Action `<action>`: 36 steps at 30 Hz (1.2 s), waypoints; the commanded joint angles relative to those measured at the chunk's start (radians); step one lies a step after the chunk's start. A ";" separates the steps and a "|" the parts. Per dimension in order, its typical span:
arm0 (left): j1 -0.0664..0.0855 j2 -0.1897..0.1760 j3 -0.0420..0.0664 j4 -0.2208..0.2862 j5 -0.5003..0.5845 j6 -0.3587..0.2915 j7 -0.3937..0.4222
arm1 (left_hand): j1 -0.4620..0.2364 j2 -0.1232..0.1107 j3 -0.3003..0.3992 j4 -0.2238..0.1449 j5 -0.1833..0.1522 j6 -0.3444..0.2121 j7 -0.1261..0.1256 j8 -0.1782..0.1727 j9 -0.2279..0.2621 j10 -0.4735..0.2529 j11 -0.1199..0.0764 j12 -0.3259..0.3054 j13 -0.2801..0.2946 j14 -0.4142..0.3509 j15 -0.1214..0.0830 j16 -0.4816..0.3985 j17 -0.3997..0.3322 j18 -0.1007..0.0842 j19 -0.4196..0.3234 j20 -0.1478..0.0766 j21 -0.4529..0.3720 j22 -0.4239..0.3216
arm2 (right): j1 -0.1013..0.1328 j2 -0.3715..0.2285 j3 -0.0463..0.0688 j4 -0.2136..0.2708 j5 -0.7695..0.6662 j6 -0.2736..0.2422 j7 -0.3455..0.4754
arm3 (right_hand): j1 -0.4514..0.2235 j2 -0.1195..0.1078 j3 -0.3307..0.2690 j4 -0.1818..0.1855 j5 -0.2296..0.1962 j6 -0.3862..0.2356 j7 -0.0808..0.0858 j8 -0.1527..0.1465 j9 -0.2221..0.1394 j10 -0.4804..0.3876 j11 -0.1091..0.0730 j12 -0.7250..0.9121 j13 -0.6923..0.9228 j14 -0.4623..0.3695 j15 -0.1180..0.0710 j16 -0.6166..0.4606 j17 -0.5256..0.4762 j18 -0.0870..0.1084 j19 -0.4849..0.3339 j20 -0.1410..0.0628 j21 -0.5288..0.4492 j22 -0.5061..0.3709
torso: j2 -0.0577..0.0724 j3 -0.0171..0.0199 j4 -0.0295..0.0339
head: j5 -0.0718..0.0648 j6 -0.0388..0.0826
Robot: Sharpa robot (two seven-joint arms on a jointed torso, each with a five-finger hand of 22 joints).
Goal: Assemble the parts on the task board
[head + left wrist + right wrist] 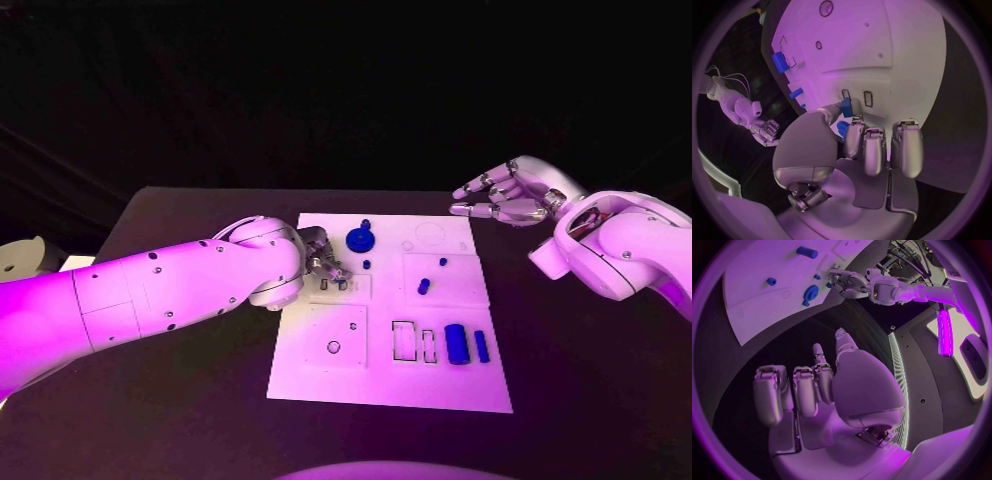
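The left hand [857, 150] pinches a small blue part [846, 107] between thumb and fingertips, over the task board [332, 375]. Just beyond its fingertips are two narrow slots [856, 96] in the board. Farther out lie a blue gear [359, 239], a short blue peg [424, 286] and a blue cylinder [456, 343]. The right hand [508, 195] hovers off the board's far corner, fingers loosely curled, holding nothing.

Blue parts [456, 343] lie on the white task board [375, 385]; the worktop [173, 420] is black, and both arms [130, 295] are white with silver robot hands [500, 196].
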 commanded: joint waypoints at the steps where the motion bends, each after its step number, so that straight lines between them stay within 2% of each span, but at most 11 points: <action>1: -0.002 0.005 -0.001 -0.005 -0.019 0.035 -0.006 | -0.006 -0.012 0.121 -0.134 -0.004 0.003 -0.009 0.006 -0.001 0.007 0.000 0.008 0.009 0.106 0.000 0.003 0.263 -0.013 0.055 0.000 0.006 0.160 | -0.001 0.000 0.000 0.002 -0.008 0.011 0.005 | -0.010 0.002 -0.007 0.001 0.007 -0.008 -0.001 0.002 0.001 0.028 -0.004 -0.004 0.179 0.081 -0.006 -0.005 0.173 0.013 0.045 -0.006 -0.006 0.153 | 0.001 -0.0001 -0.0008 | 0.000 -0.002; 16: -0.003 0.005 -0.001 0.001 -0.008 0.080 -0.007 | -0.029 -0.021 0.082 -0.132 -0.006 0.010 -0.014 0.014 -0.009 0.012 -0.003 0.015 0.017 0.106 -0.002 0.003 0.263 -0.015 0.059 -0.002 0.011 0.168 | -0.001 0.000 0.000 0.000 -0.008 0.013 0.005 | -0.011 0.002 -0.009 0.002 0.007 -0.008 -0.001 0.003 0.001 0.028 -0.004 -0.004 0.178 0.081 -0.006 -0.006 0.173 0.013 0.045 -0.006 -0.006 0.154 | -0.001 -0.0001 0.0008 | -0.002 -0.004; 36: -0.003 0.002 -0.001 -0.006 -0.007 0.093 -0.008 | -0.046 -0.028 0.042 -0.128 -0.007 0.015 -0.017 0.016 -0.020 0.013 -0.005 0.016 0.018 0.106 -0.005 0.003 0.263 -0.016 0.060 -0.005 0.012 0.170 | -0.001 0.002 0.000 0.000 -0.008 0.013 0.006 | -0.011 0.002 -0.009 0.002 0.007 -0.008 -0.001 0.003 0.001 0.028 -0.004 -0.004 0.178 0.081 -0.006 -0.006 0.173 0.013 0.045 -0.006 -0.006 0.154 | 0.001 0.0003 -0.0001 | -0.003 -0.006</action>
